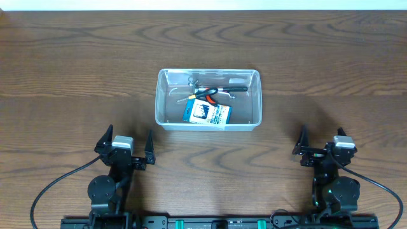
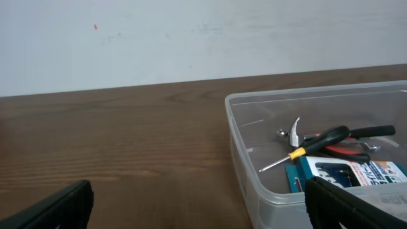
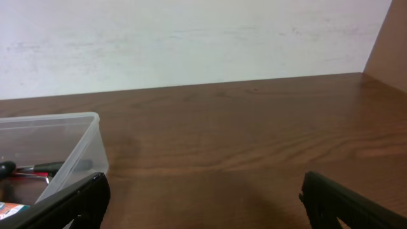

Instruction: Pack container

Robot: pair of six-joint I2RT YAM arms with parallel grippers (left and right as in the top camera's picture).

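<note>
Container (image 1: pixel 208 127) sat at the middle of the wooden surface (image 1: pixel 76 76), holding a blue-and-white box (image 1: pixel 207 114), a screwdriver (image 2: pixel 315 143) and red-handled pliers (image 1: pixel 210 97). Left gripper (image 1: pixel 130 137) and right gripper (image 1: pixel 322 137) rested near the front edge, well apart from it, jaws spread wide, empty.

Dark wood-grain table (image 1: pixel 76 76) w/ plain white wall (image 2: pixel 191 38) behind, even light.

Wooden table (image 1: pixel 63 63) runs back to a white, perhaps painted, wall (image 2: pixel 191 38).
</note>
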